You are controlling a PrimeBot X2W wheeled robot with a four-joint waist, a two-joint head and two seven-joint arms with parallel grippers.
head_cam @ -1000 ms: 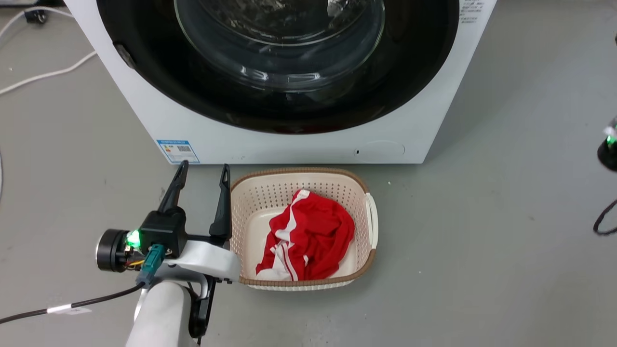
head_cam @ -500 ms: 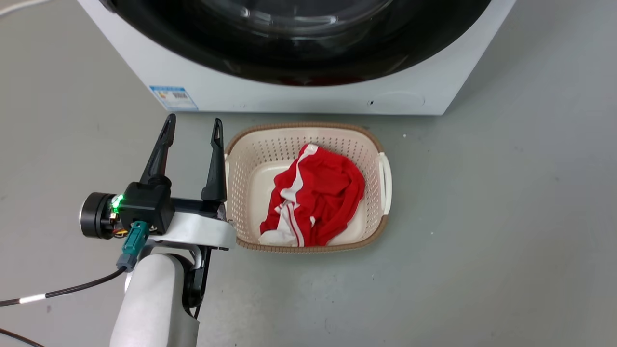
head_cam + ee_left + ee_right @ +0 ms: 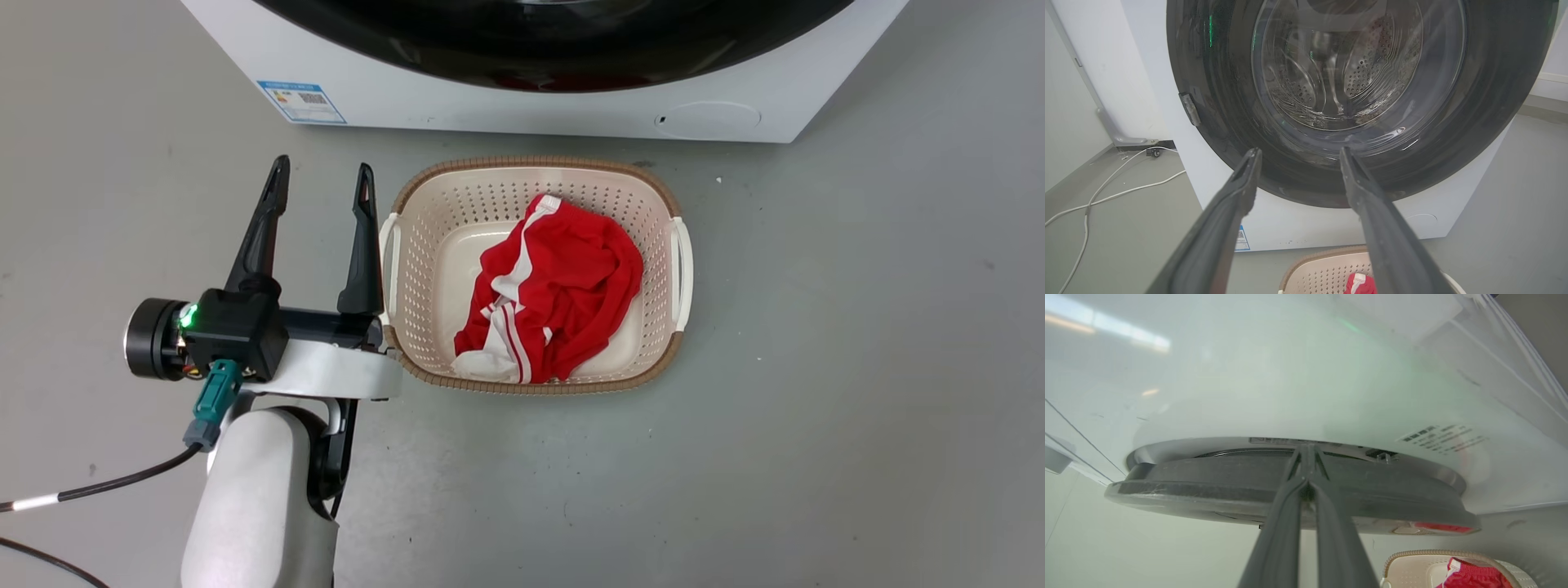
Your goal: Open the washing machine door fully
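The machine point(image 3: 490, 110) stands on the floor point(image 3: 857, 367). The door point(image 3: 1486, 102) covers the machine front, and the drum is visible through its glass centre. In the right wrist view the door is seen edge-on. A thin dark slit runs between its rim and the front panel, and whether the door is latched cannot be told.

Right gripper point(image 3: 1306, 451): the fingers are pressed together with nothing visible between them. They lie across the door rim, and the tips reach the slit behind it.

Left gripper point(image 3: 321, 173): the fingers are spread wide and hold nothing. It sits just to the left of the basket point(image 3: 535, 162) and points toward the machine, well apart from the door.

The basket stands on the floor near the machine base and holds a red and white garment point(image 3: 571, 286). A blue label point(image 3: 302, 102) is at the machine's lower left, and a round flap point(image 3: 706, 119) at its lower right.
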